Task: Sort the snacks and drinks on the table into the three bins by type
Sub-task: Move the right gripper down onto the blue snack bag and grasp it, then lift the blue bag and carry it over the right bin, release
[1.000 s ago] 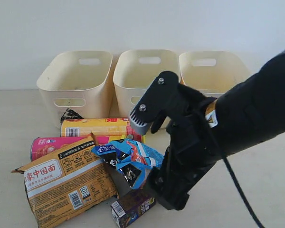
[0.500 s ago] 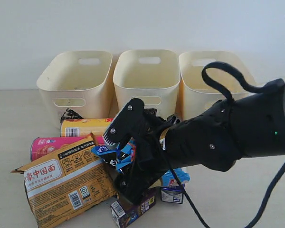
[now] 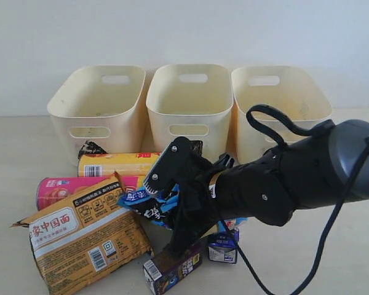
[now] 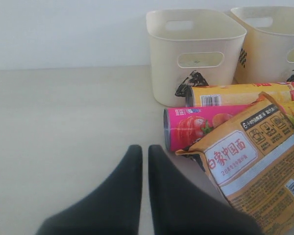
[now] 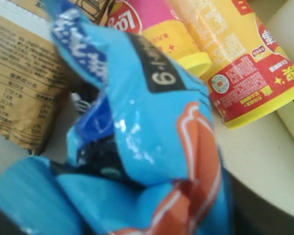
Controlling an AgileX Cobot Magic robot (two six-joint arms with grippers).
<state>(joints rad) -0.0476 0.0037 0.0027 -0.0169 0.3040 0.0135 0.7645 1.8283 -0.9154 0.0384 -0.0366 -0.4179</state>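
My right gripper (image 3: 172, 206) reaches down across the blue crinkly packet (image 3: 146, 203). In the right wrist view that packet (image 5: 152, 112) fills the space between the wide-set jaws, which stand open around it. The yellow tube (image 3: 120, 163) and the pink tube (image 3: 74, 186) lie behind it, and the orange-brown packet (image 3: 80, 236) lies to its left. A dark purple carton (image 3: 172, 270) and a white and blue carton (image 3: 224, 247) lie under the arm. Over bare table, left of the pink tube (image 4: 206, 125), my left gripper (image 4: 144, 149) is shut and empty.
Three cream bins (image 3: 98, 98) (image 3: 190, 92) (image 3: 280, 98) stand in a row at the back, with black scribbles low on their fronts. The black cable (image 3: 332, 233) of the right arm loops over the table (image 3: 24, 147) on the right.
My right arm has swung left and down, from over the cartons onto the blue packet. The white and blue carton has come into sight. The packet looks bunched and pushed left.
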